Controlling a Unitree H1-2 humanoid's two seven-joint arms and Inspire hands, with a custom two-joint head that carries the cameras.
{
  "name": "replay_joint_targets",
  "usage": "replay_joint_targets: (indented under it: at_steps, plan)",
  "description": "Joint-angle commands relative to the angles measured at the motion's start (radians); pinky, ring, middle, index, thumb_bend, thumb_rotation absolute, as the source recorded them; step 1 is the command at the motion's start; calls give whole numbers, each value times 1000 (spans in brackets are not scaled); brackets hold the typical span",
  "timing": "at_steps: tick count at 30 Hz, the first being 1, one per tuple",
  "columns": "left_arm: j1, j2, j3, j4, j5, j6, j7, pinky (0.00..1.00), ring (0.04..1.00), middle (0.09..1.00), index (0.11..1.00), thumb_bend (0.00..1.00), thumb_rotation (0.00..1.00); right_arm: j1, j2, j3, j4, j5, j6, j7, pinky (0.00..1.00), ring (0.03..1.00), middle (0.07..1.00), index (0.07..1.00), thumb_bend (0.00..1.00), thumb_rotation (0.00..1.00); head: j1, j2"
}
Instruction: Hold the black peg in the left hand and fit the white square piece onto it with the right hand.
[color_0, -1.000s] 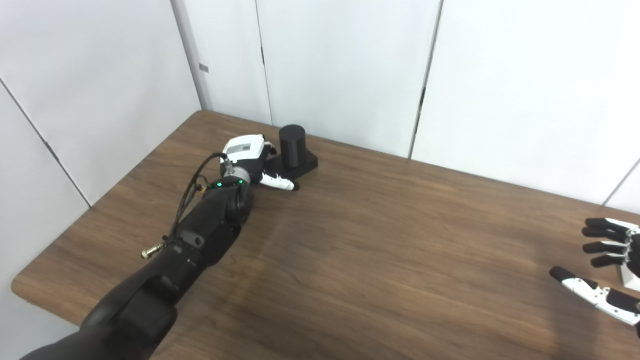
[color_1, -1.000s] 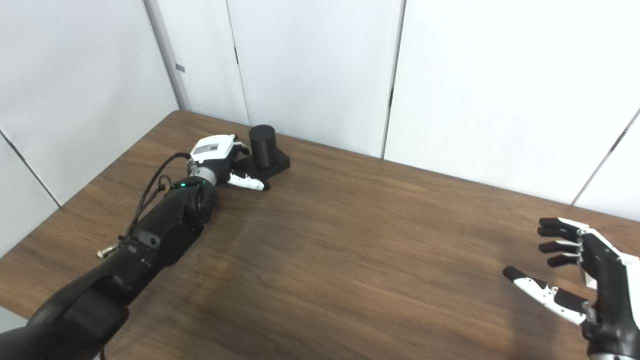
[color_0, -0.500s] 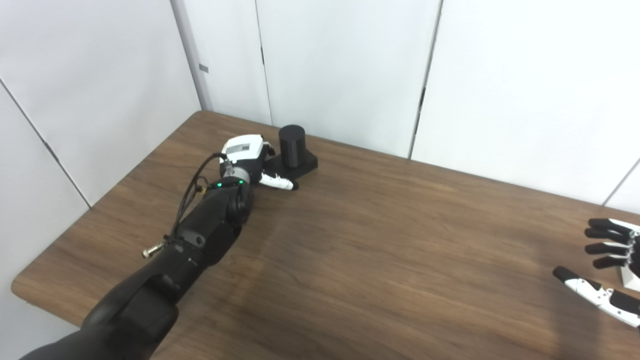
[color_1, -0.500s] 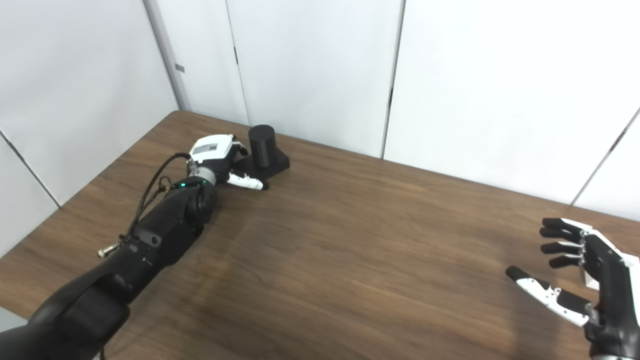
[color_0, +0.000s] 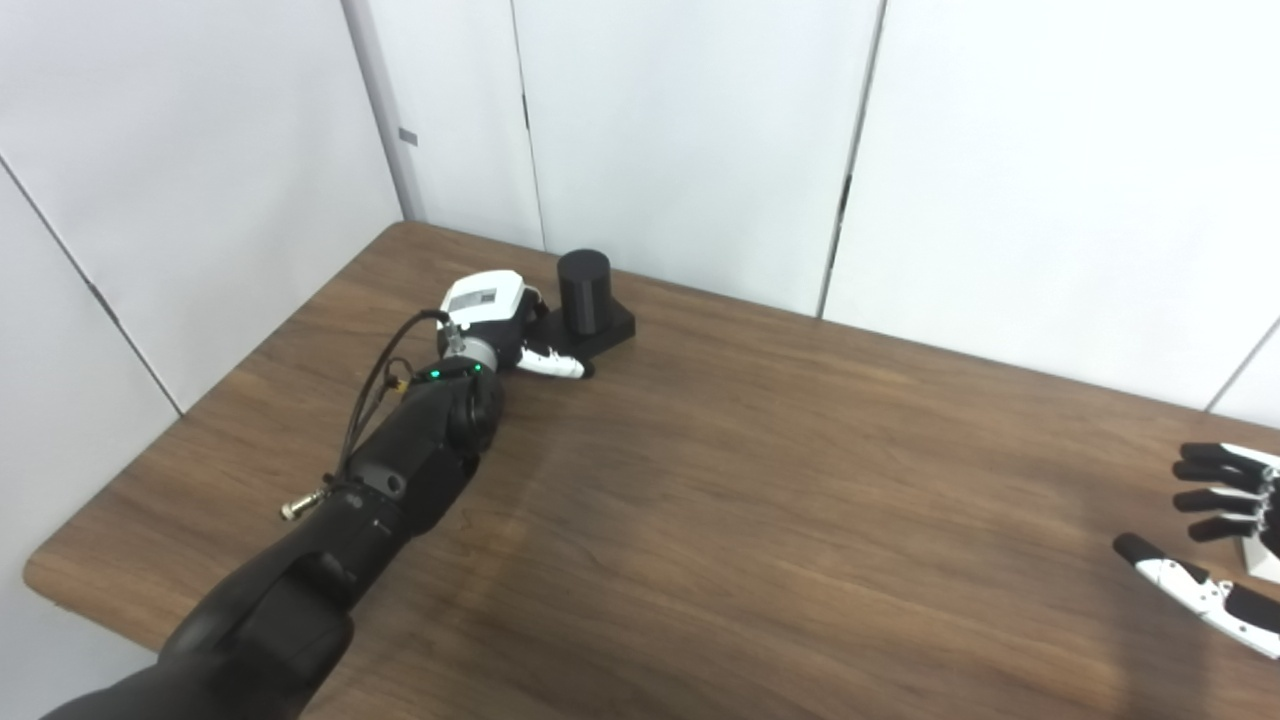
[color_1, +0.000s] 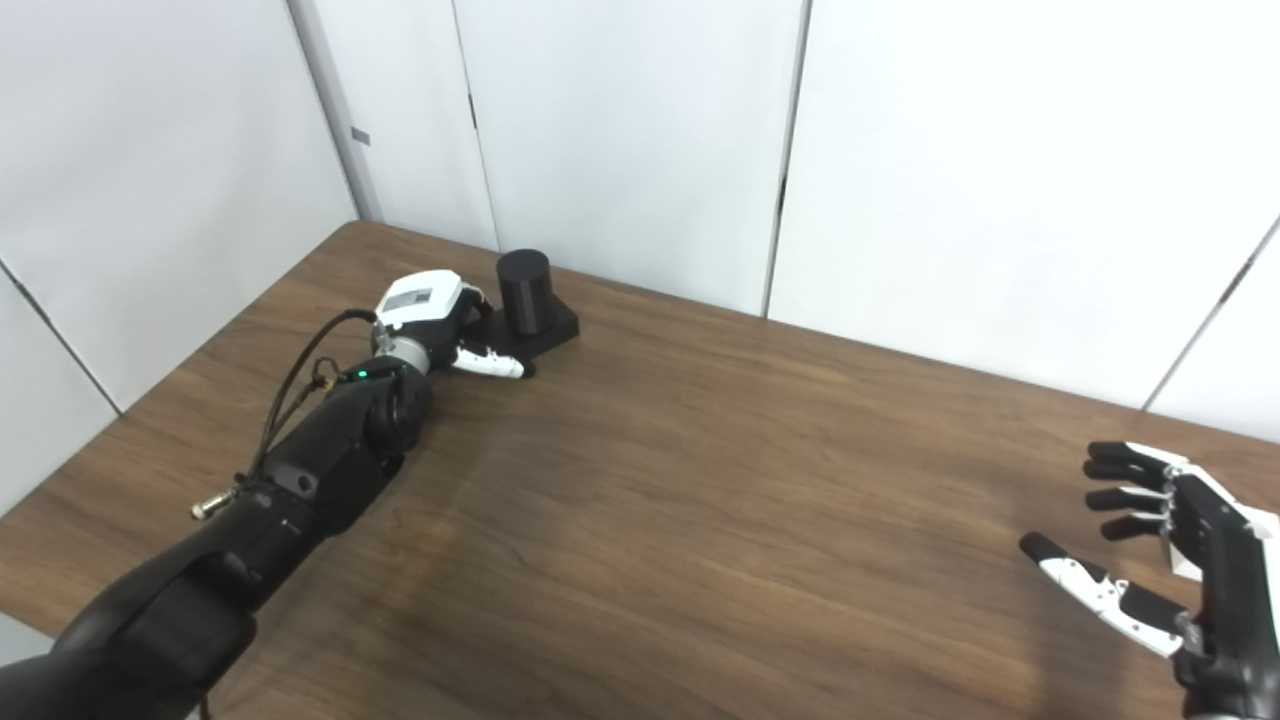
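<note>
A brown wooden table is seen in front of white wall panels. The black peg, a round post standing straight up on a flat black square base, is found near the far left corner of the table, close to the far edge.

The left hand is stretched out to that corner and is laid right beside the peg's base. Its thumb is pointed along the near side of the base, and the other fingers are hidden behind the hand on the base's left side. It cannot be told whether the base is being gripped or only touched. The peg is not lifted; its base is flat on the table.

The right hand is held above the table near the right edge, well apart from the peg. Its fingers are spread apart and nothing is held in them. A small white bit is seen just behind this hand at the picture's edge, but what it is cannot be told.
</note>
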Motion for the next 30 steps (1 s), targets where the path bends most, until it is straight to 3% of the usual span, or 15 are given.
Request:
replay_joint_targets:
  at_steps: [1, 13, 18, 19, 21, 25, 30]
  plan:
    - [-20, 27, -7, -12, -7, -22, -13, 736, 909, 884, 596, 736, 416, -24, -12, -12, -26, 8, -43, -15, 467, 579, 652, 659, 547, 0, -1, 1]
    - [-14, 35, -17, 3, -51, -96, -33, 756, 906, 881, 564, 761, 359, -33, -6, -11, -18, 10, -51, -21, 460, 572, 645, 649, 529, 0, -9, 2]
    - [-3, 44, -20, -20, -95, -149, -84, 757, 906, 886, 533, 777, 260, -36, -2, -9, -25, 4, -43, -21, 458, 571, 642, 646, 518, 0, -18, 1]
    - [1, 45, -15, -26, -116, -171, -94, 767, 912, 893, 506, 624, 152, -36, -1, -9, -26, 4, -42, -22, 458, 570, 641, 645, 518, 0, -18, 1]
    - [9, 52, -7, -40, -172, -238, -128, 789, 936, 907, 492, 547, 92, -36, 1, -10, -28, 1, -36, -24, 458, 571, 641, 646, 519, 0, -20, 0]
    - [16, 70, -20, -57, -234, -377, -181, 834, 950, 916, 492, 520, 72, -37, 2, -7, -28, -5, -39, -27, 453, 570, 636, 645, 510, 0, -30, 1]
    - [18, 63, -35, -40, -247, -519, -170, 810, 915, 890, 493, 522, 74, -39, 7, -6, -25, -2, -39, -30, 465, 581, 652, 649, 516, 0, -48, 4]
